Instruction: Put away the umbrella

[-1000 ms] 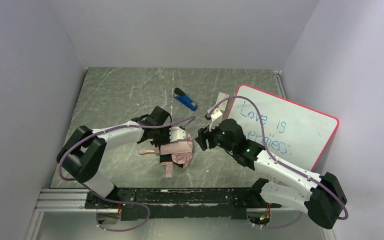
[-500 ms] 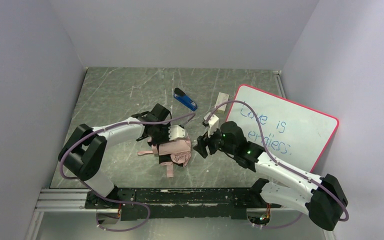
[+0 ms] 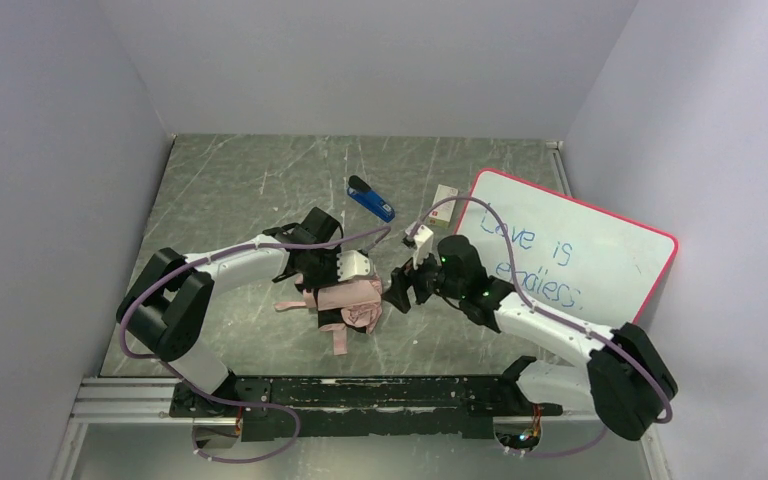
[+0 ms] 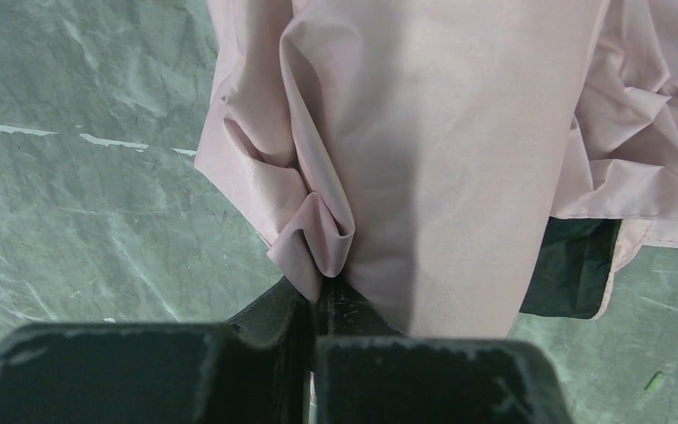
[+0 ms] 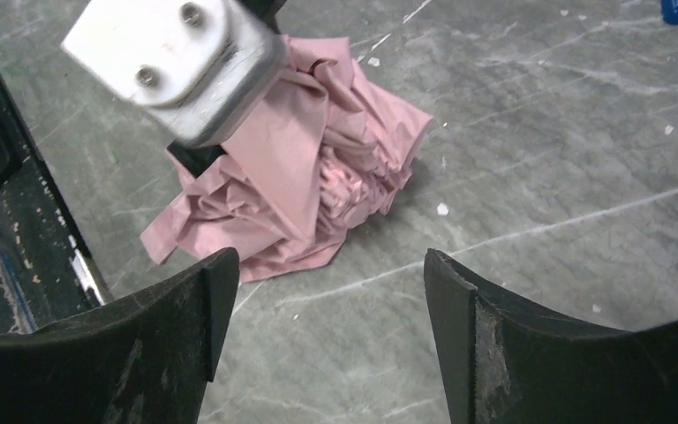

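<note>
Pinching a fold of the crumpled pale-pink folding umbrella [image 3: 352, 303] on the grey surface [image 3: 240, 180], the left hand [image 4: 318, 296] should anchor it while the right hand [image 5: 327, 265], spread apart beside it, gathers loose fabric inward.

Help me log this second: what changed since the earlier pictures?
The open right gripper edged closer to the umbrella, its arm folding in. The left gripper stayed shut on its pink fabric; stapler and whiteboard unmoved.
</note>
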Controlling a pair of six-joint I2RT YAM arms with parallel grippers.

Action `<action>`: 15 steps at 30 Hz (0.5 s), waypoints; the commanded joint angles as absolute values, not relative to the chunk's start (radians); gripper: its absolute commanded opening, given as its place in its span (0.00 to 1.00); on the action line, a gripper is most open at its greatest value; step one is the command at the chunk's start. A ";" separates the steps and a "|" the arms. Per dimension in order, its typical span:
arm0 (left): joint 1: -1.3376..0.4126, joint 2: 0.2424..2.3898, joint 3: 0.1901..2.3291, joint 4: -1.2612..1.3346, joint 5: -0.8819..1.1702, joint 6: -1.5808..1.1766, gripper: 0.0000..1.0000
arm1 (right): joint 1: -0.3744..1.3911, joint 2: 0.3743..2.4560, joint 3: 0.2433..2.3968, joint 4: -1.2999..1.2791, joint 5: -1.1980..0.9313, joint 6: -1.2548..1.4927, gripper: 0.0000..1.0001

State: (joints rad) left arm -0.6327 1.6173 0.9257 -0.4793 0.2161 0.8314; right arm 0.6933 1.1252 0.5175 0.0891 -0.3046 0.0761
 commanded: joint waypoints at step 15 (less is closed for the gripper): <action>-0.623 1.627 0.894 -0.594 0.159 0.845 0.05 | 0.603 1.438 0.475 0.660 -0.626 -0.093 0.93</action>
